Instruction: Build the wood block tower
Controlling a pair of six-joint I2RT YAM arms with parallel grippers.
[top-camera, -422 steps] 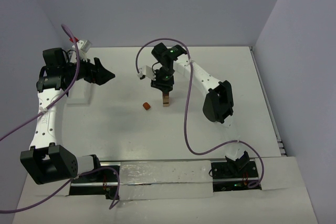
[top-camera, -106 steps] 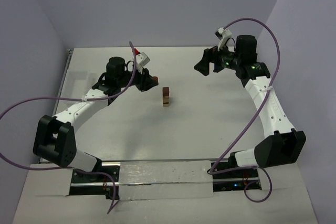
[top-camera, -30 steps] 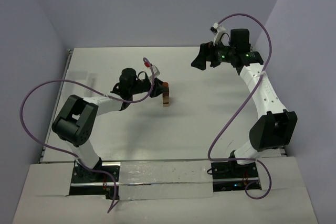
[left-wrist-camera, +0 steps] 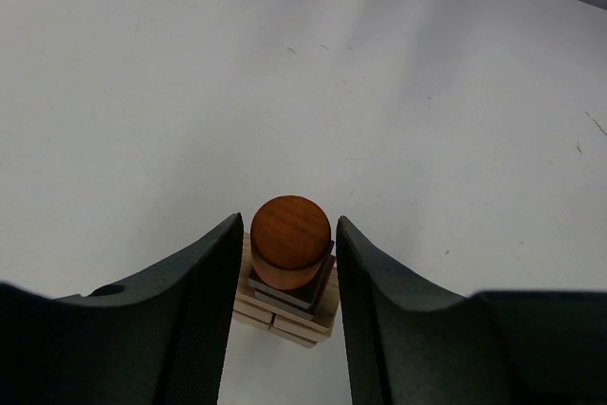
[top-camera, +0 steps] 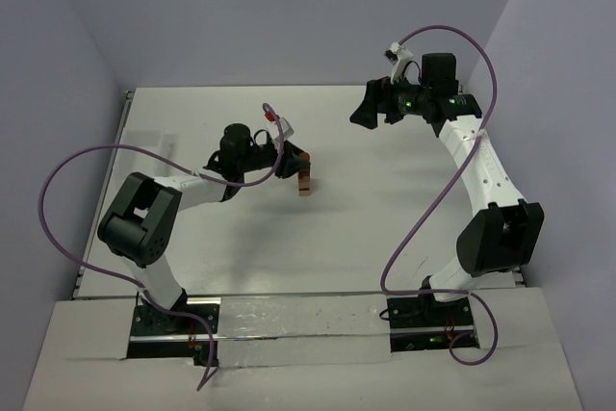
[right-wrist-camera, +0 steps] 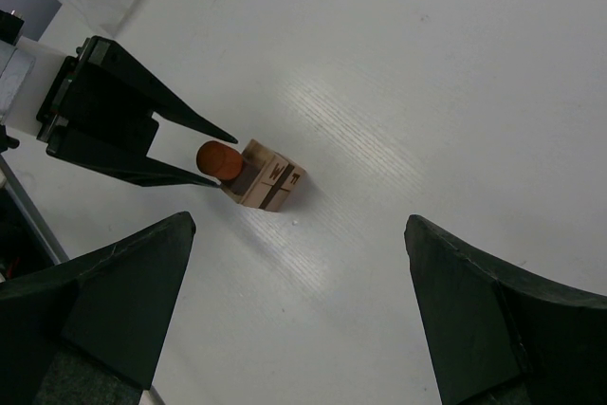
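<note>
while the left claw [left-wrist-camera: 289, 225] hangs low over the white table [left-wrist-camera: 427, 92], its two dark fingers [left-wrist-camera: 213, 310] stand apart, and the tower [left-wrist-camera: 285, 320] is exactly between them, close before the fingertips. the top piece of the tower is a round reddish-brown block [left-wrist-camera: 290, 231]. it sits on a dark brown block [left-wrist-camera: 322, 278], and under this are the pale tan wood blocks [left-wrist-camera: 318, 315]. on each side of the round block a very thin gap shows toward the finger, so the claw seems not to press it, only to frame it. the tower stands upright on the table. the right claw [top-camera: 359, 114] is well apart from the tower, raised and far to the other side. its fingers [right-wrist-camera: 114, 301] are spread wide with nothing between them. from this claw the tower is seen ahead and a little to the side, with the left claw's tips around its top.
</note>
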